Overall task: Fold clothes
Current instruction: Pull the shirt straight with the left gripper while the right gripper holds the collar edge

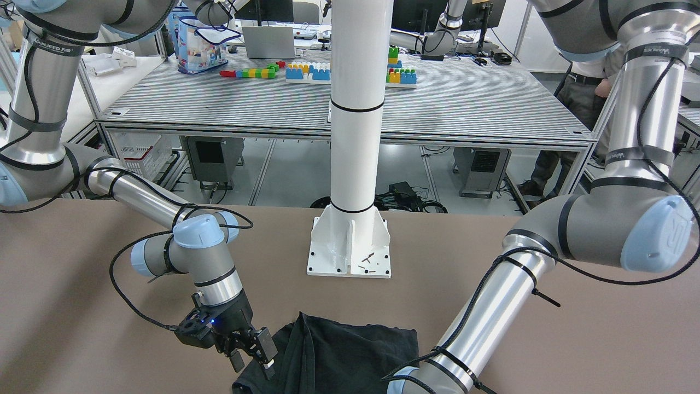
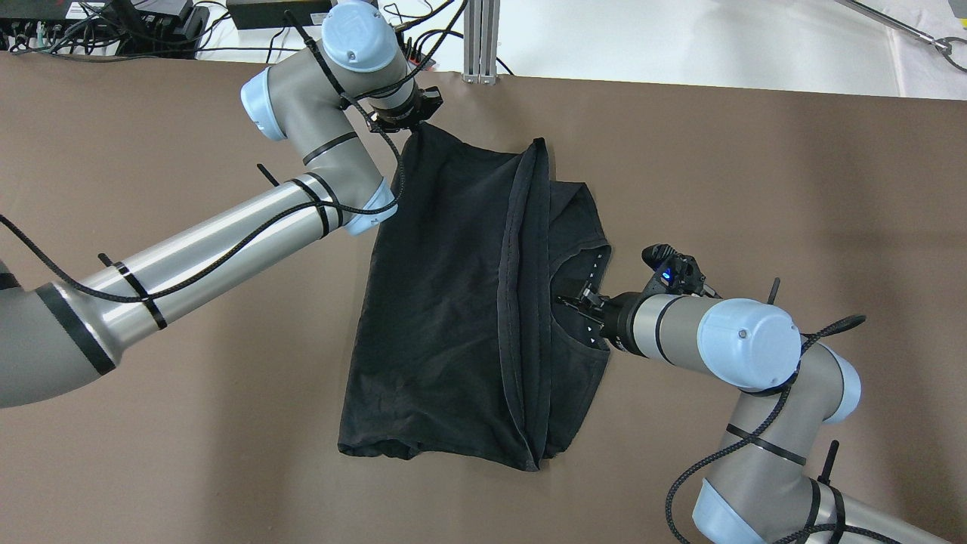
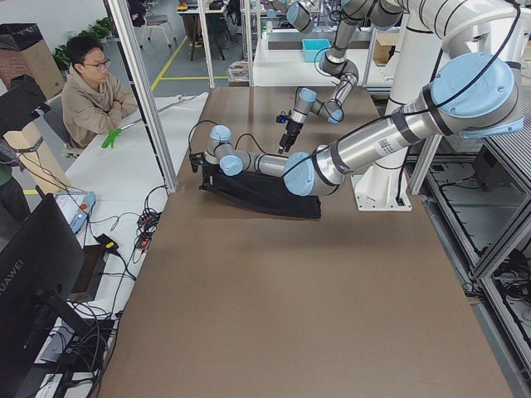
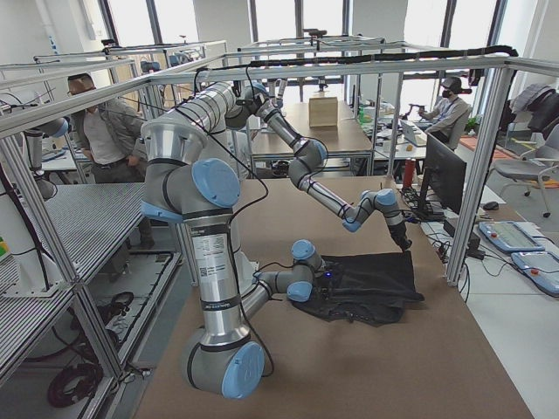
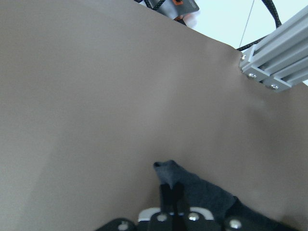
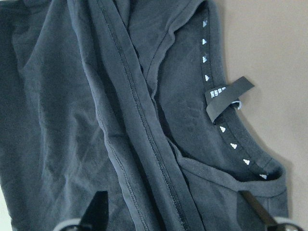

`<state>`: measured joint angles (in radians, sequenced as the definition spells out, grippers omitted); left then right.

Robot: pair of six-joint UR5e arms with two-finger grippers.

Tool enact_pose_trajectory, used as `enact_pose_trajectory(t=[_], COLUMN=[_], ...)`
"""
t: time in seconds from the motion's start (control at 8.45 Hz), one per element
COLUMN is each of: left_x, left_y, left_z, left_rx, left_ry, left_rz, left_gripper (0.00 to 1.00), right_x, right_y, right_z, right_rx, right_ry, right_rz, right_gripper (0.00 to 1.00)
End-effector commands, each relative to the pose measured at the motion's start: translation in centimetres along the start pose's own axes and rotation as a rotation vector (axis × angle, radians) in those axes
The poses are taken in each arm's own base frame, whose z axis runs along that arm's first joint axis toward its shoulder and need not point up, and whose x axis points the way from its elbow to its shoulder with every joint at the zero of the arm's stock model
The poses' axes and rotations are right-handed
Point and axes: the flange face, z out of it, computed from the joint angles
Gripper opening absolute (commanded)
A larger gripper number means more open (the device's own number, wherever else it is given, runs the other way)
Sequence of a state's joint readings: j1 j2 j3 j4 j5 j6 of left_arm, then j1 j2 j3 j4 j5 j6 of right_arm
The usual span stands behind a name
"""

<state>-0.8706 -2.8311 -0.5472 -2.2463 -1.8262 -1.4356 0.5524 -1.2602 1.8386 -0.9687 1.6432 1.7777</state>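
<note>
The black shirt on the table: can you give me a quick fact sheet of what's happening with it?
Item: black shirt, partly folded, one hemmed edge lying across its middle
Surface: brown table
Left gripper: shut on the shirt's far corner
Right gripper: open, by the collar
Collar detail: small label

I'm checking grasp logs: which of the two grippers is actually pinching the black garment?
The left gripper: it is shut on a corner of the thin black fabric garment. The right gripper is open, spread wide above the collar.
</note>
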Motion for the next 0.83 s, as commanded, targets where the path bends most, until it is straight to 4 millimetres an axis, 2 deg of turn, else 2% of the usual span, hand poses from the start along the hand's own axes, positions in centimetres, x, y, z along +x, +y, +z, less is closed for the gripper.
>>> enact_pose_trajectory(t=[0.0, 0.12, 0.24, 0.35, 0.47, 0.59, 0.71], left_x=[0.2, -1.7, -3.6, -4.5, -5.2, -6.4, -7.1], left_y=[-0.1, 0.1, 0.3, 0.0, -0.1, 0.3, 0.6], left_z=[-0.3, -0.2, -0.5, -1.0, -1.4, -1.7, -1.8], left_rx=[0.038, 0.044, 0.049, 0.054, 0.059, 0.057, 0.055], left_ry=[0.013, 0.027, 0.048, 0.061, 0.069, 0.078, 0.084], left_rz=[0.013, 0.017, 0.021, 0.021, 0.019, 0.021, 0.020], left_gripper=[0.99, 1.00, 1.00, 1.00, 1.00, 1.00, 1.00], right_x=[-0.1, -1.8, -5.2, -6.9, -7.4, -5.3, -4.9], right_y=[0.5, 1.2, 2.3, 3.9, 6.2, 9.8, 12.9], right_z=[0.4, 0.5, 0.7, 1.1, 1.6, 3.4, 4.1], right_rx=[0.001, -0.006, 0.000, -0.012, -0.036, -0.034, -0.049], right_ry=[0.015, 0.012, 0.055, 0.126, 0.152, 0.215, 0.240], right_rz=[0.007, -0.020, -0.087, -0.215, -0.333, -0.487, -0.640], right_gripper=[0.93, 0.91, 0.90, 0.81, 0.68, 0.53, 0.41])
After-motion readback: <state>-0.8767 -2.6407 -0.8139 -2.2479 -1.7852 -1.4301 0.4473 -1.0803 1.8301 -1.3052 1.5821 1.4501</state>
